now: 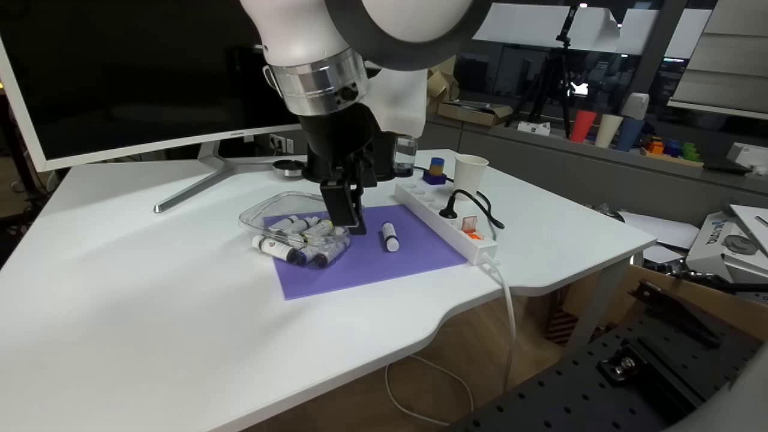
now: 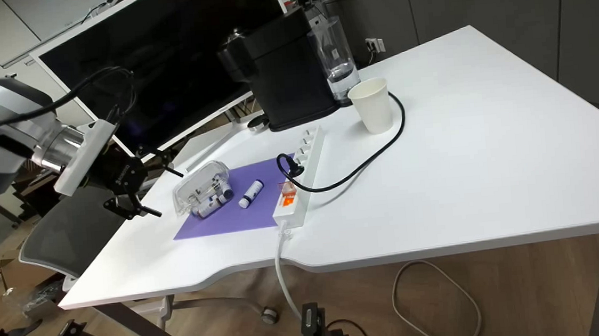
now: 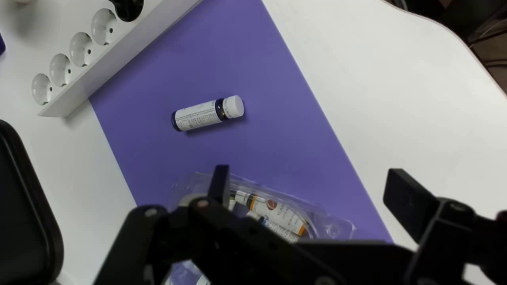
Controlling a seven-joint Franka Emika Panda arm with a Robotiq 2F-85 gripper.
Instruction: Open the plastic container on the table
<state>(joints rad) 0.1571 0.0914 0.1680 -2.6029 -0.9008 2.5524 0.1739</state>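
The see-through plastic container [image 1: 282, 207] sits partly on the purple mat on the white table [image 1: 150, 318], with several small white-labelled bottles showing in it. It also shows in an exterior view [image 2: 202, 183] and, partly hidden by a finger, in the wrist view [image 3: 332, 227]. I cannot tell from the clear plastic how its lid lies. My gripper [image 1: 349, 219] is open and empty, pointing down above the container. In an exterior view its spread fingertips [image 2: 170, 194] are apart from the container. In the wrist view one finger overlaps the container and the gap [image 3: 309, 174] holds nothing.
A lone small bottle [image 3: 206, 113] lies on the purple mat [image 3: 253, 71]. A white power strip [image 1: 444, 222] with a black plug runs along the mat's edge. A paper cup [image 2: 372, 106], a black machine [image 2: 286, 67] and a monitor [image 1: 132, 78] stand behind.
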